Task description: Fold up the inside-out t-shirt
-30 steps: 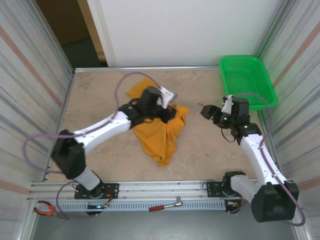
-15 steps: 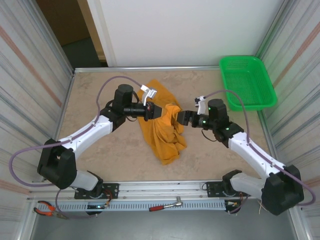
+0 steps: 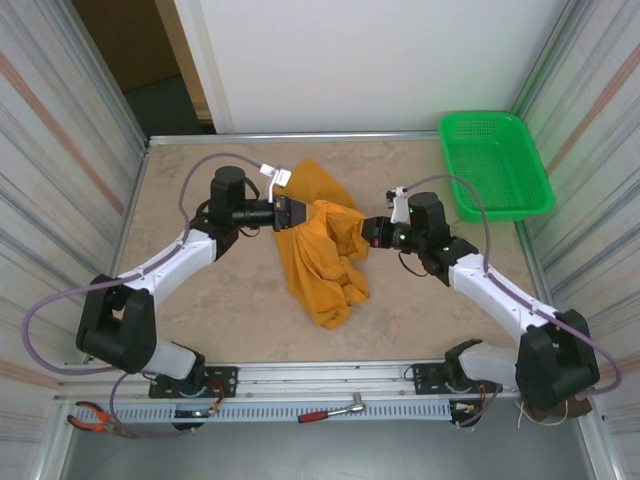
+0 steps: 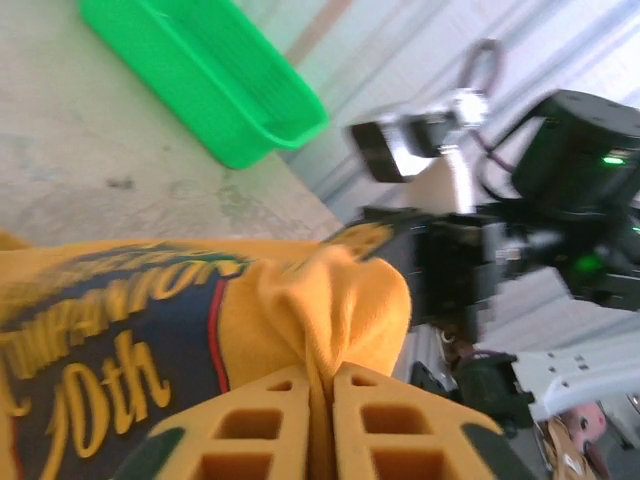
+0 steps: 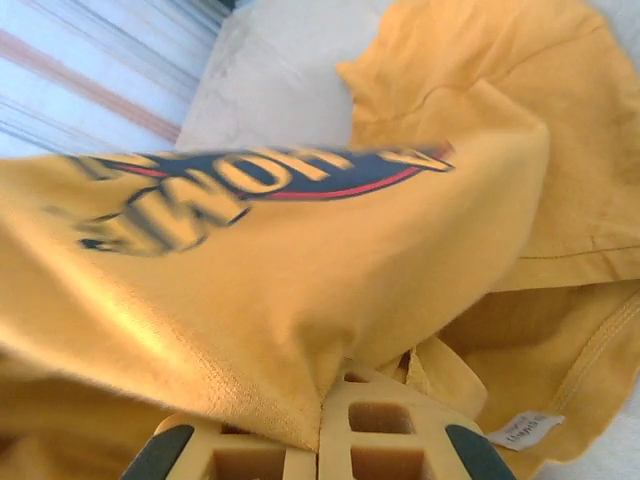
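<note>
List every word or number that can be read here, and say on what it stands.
"0th": gold letters on the dark blue print of the t-shirt.
The arched gold words above it: too blurred to read.
Small white label on the t-shirt: too small to read.

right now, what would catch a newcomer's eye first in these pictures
The mustard-orange t-shirt stands out, bunched at the centre of the table. The left tool and right tool each pinch a fold of it, its dark blue printed graphic facing both wrist cameras. A bright green basket sits at the far right corner.
</note>
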`<state>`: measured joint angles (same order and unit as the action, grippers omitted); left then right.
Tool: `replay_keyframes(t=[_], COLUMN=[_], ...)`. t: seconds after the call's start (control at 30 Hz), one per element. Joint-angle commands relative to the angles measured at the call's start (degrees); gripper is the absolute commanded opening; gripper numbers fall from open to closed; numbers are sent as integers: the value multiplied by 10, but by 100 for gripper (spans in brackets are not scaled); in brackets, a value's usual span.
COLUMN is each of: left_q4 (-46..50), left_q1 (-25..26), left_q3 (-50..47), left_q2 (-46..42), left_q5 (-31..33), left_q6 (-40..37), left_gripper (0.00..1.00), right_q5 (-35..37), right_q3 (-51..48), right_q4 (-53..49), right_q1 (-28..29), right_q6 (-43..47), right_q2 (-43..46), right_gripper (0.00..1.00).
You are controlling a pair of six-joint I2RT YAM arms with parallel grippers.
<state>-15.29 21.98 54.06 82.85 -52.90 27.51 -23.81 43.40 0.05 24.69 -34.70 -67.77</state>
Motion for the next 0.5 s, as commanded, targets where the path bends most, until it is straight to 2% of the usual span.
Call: replay_keyframes(t=[0.0, 0.1, 0.17, 0.23, 0.3, 0.33, 0.47], left_q4=[-54, -68, -66, -38, 6, 33, 44], left_q1=[-34, -57, -57, -35, 20, 64, 302], left_q3=[-15, -24, -35, -49, -70, -81, -133], left_q2=[20, 35, 23, -12, -64, -94, -176], left_q5=[19, 52, 81, 128, 222, 294, 652], left_q6=[36, 64, 69, 55, 23, 4, -70], left_gripper=[36, 59, 64, 67, 68, 68, 73], right_q5=[-4, -6, -9, -13, -13, -9, 8], right_q3=[27, 41, 50, 58, 66, 73, 106], right_q4=[-35, -52, -59, -65, -70, -74, -99], right_q1=[-9, -9, -8, -6, -1, 4, 23], right_q6=[17, 16, 13, 10, 9, 9, 16], right_q2=[56, 70, 69, 66, 65, 65, 60], right_gripper=[0, 0, 0, 0, 0, 0, 0])
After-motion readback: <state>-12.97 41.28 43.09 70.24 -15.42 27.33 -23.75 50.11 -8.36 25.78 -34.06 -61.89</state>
